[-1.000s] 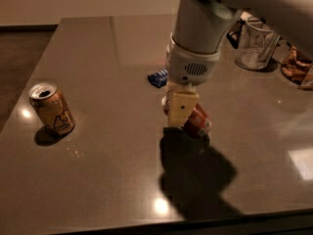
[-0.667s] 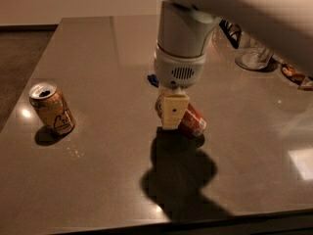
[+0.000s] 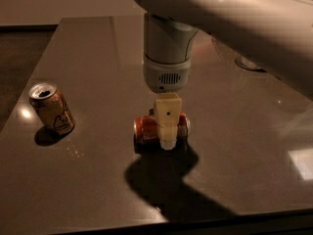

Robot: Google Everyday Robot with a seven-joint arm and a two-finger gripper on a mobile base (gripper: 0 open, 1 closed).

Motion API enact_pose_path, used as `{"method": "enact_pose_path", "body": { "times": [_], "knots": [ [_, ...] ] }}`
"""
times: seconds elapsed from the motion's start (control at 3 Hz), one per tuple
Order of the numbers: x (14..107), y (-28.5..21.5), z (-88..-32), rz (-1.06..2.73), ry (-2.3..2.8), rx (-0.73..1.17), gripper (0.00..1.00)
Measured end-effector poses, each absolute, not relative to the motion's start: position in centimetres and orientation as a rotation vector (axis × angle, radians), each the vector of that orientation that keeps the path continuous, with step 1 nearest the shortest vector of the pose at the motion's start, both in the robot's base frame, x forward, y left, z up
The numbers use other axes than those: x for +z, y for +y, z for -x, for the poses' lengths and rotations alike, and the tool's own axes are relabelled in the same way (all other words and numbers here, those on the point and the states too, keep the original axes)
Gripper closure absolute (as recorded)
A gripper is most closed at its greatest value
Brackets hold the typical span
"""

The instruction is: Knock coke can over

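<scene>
The coke can (image 3: 145,129) lies on its side in the middle of the brown table (image 3: 88,53). The gripper (image 3: 167,142) hangs right in front of it and hides its middle. A tan can (image 3: 51,109) stands upright, well apart, on the left.

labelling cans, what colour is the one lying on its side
The coke can is orange-red, best seen in the camera view; the end effector is at its middle.

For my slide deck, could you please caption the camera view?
Orange-red coke can lies on its side on a brown table, cream gripper at its middle; tan-gold can stands at left.
</scene>
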State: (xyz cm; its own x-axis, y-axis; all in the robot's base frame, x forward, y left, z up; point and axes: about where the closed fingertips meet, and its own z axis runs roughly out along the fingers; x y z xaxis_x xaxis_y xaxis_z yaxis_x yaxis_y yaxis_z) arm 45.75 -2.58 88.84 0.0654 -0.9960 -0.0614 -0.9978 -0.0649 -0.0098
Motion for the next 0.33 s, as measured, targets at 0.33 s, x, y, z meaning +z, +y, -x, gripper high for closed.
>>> {"method": "enact_pose_path", "body": {
  "times": [0.33],
  "knots": [
    [88.84,-2.58,-45.75,2.256,2.114,0.059,0.00]
  ]
}}
